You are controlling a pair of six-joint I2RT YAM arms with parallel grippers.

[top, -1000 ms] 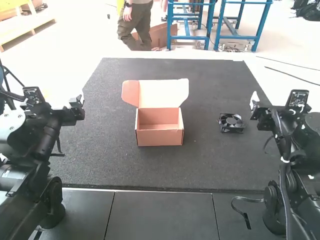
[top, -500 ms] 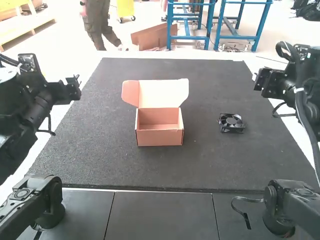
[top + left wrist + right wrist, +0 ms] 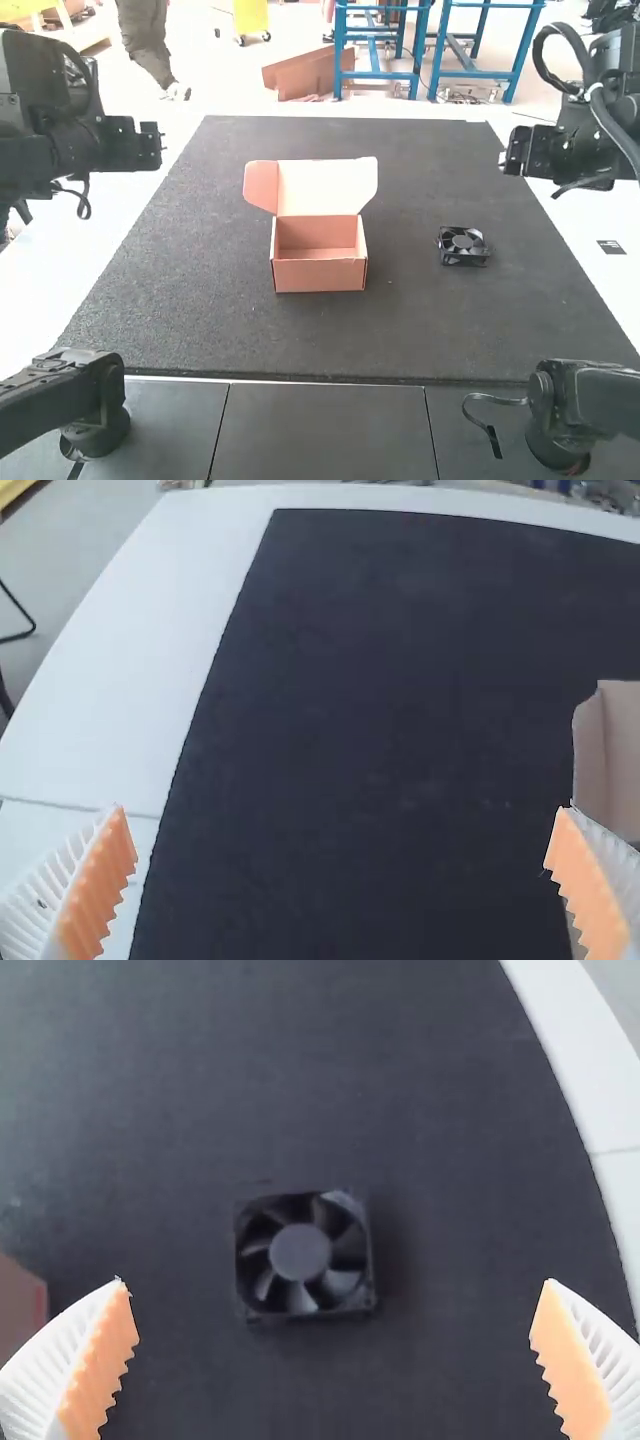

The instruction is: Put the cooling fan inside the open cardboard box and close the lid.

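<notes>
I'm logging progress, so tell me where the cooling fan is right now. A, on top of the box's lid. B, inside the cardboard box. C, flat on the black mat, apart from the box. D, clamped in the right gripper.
C: the cooling fan lies flat on the black mat, well apart from the open cardboard box.

Bare black mat [image 3: 200, 280] is stretching all around the cooling fan [image 3: 463, 246] near the mat's right edge, well apart from the cardboard box [image 3: 319, 270] at the middle, whose raised lid [image 3: 330, 187] is walling its far side and leaving its top open.
</notes>
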